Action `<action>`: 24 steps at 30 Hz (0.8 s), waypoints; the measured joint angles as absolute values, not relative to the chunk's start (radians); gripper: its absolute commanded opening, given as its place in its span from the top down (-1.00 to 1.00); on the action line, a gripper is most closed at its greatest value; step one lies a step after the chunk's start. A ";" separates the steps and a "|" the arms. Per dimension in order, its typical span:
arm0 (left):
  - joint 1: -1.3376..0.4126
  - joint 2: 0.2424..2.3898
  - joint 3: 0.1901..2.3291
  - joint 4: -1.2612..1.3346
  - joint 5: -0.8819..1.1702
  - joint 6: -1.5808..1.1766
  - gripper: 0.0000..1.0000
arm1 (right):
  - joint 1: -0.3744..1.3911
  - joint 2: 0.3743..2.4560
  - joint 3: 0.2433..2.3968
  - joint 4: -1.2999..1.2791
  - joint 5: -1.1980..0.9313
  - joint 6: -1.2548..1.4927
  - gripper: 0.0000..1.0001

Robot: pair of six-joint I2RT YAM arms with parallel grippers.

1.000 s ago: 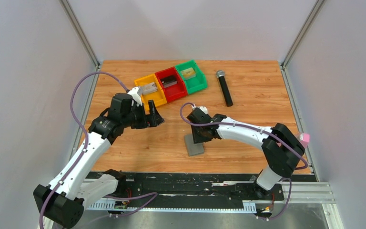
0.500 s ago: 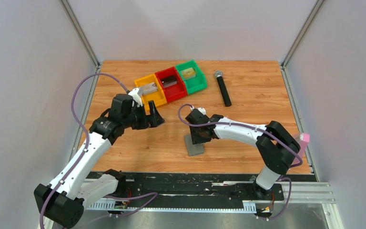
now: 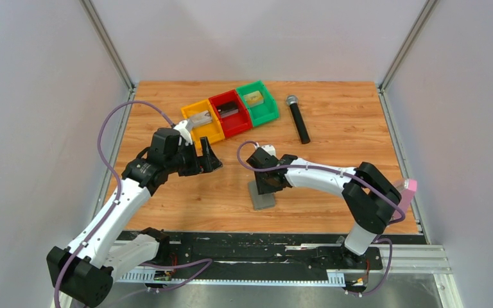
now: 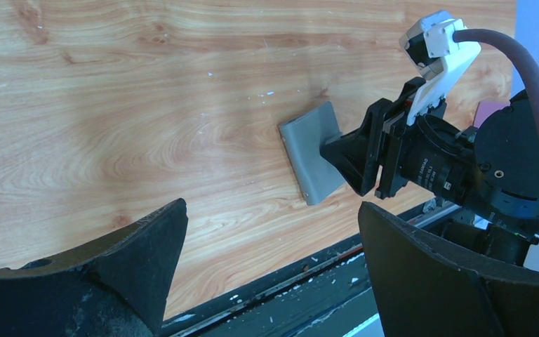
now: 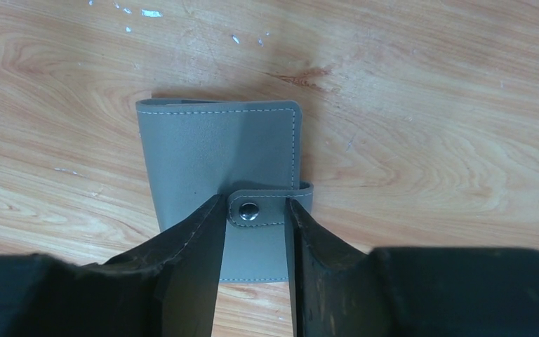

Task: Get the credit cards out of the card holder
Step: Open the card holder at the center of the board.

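From above, the flat grey leather card holder (image 3: 262,196) lies closed on the wooden tabletop (image 3: 334,160), near the middle of its near edge. The right gripper (image 3: 269,184) is over it, and the left gripper (image 3: 209,159) hangs nearer the left edge.

Left wrist view: its jaws gape wide, empty.

Right wrist view: the fingers (image 5: 189,242) are narrowly parted and straddle the holder's snap tab (image 5: 256,210). Whether they touch it I cannot tell.
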State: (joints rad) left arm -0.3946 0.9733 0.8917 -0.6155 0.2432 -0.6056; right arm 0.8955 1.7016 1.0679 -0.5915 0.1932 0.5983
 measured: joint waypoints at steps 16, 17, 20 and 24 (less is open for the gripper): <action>-0.395 1.000 0.866 -0.617 0.257 -0.629 -0.89 | 0.900 1.698 1.066 -0.578 0.199 0.619 1.00; -0.395 1.007 0.866 -0.617 0.257 -0.629 -0.89 | 0.900 1.697 1.064 -0.575 0.199 0.619 1.00; -0.395 1.031 0.866 -0.617 0.260 -0.629 -0.88 | 0.900 1.691 1.054 -0.562 0.197 0.619 1.00; -0.395 1.045 0.860 -0.616 0.266 -0.632 -0.85 | 0.900 1.675 1.033 -0.536 0.186 0.616 1.00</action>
